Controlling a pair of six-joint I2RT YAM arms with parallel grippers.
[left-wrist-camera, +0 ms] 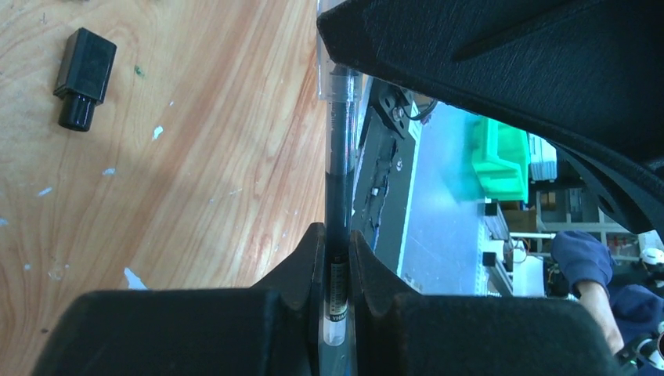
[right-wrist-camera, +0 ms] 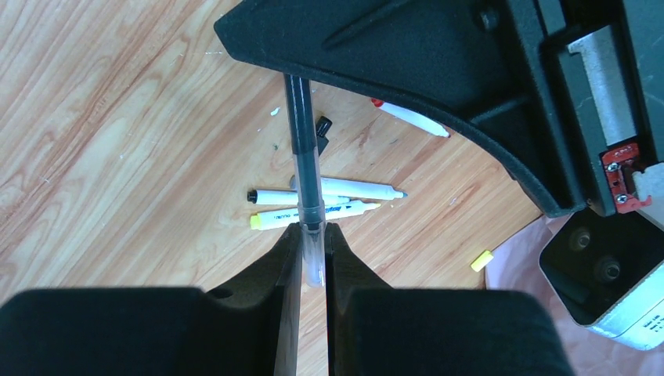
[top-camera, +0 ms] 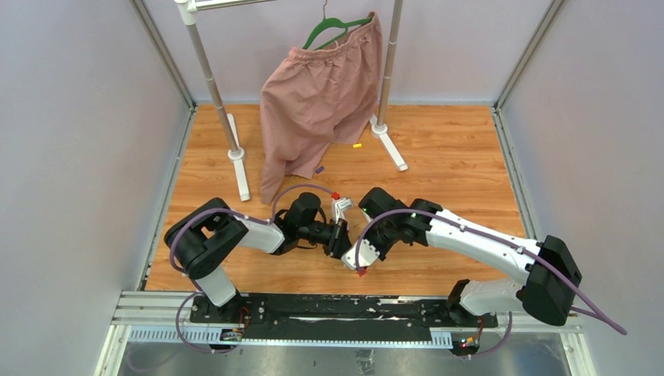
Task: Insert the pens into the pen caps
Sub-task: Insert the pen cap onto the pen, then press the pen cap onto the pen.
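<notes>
L hand [left-wrist-camera: 338, 262] clamped on dark pen [left-wrist-camera: 339, 172]; R hand [right-wrist-camera: 313, 239] clamped on clear cap [right-wrist-camera: 310, 184] at pen's other end, both above tabletop [left-wrist-camera: 196, 157]. Black cap [left-wrist-camera: 84, 74] lies at 10 o'clock in L wrist view. Loose pens [right-wrist-camera: 352, 188] on tabletop at 12 o'clock of R fingertips.

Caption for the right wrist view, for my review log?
Right jaws shut on the clear end of a slim black pen, above white marker pens lying loose on the wooden table.

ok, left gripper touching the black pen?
Touching. The left wrist view shows the left gripper shut on the black pen, clamping its barrel from both sides with no gap.
</notes>
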